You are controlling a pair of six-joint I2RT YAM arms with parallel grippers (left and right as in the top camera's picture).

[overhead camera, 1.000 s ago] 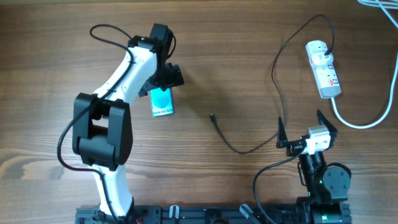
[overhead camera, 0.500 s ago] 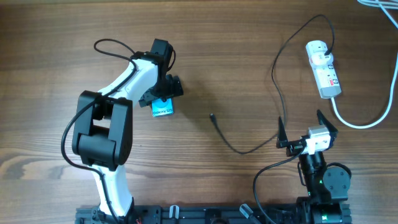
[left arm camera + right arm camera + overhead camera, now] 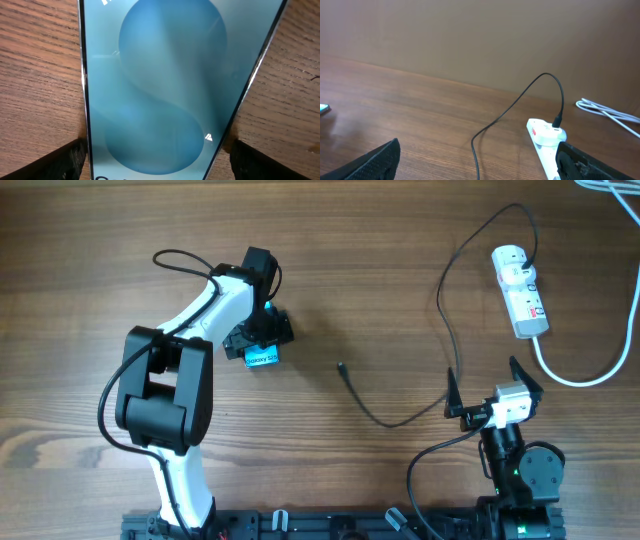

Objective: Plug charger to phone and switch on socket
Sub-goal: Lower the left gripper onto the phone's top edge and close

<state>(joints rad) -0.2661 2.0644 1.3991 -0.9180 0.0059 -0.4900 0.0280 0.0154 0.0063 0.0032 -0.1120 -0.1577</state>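
Now seeing left gripper (image 3: 262, 338) lower over phone (image 3: 261, 359) than a second ago. Back then most of the blue screen visible beside the arm; now only the end with the white text band poking out toward the robot base. Left wrist view: phone (image 3: 170, 85) flat on desk (image 3: 35, 75), filling the frame, fingers (image 3: 55, 160) at both lower corners right at its long edges. Jaws spread wide astride it; cannot tell whether clamping or just flanking.

No change on right side: right gripper (image 3: 482, 372) parked near its base, jaws wide apart, holding nothing.

Charger (image 3: 445, 310) same as before: black cable looping across desk from socket (image 3: 520, 305) at far right, free tip lying mid-desk, well apart from phone. Other end plugged into socket, opposite the thick white cord (image 3: 580, 380).
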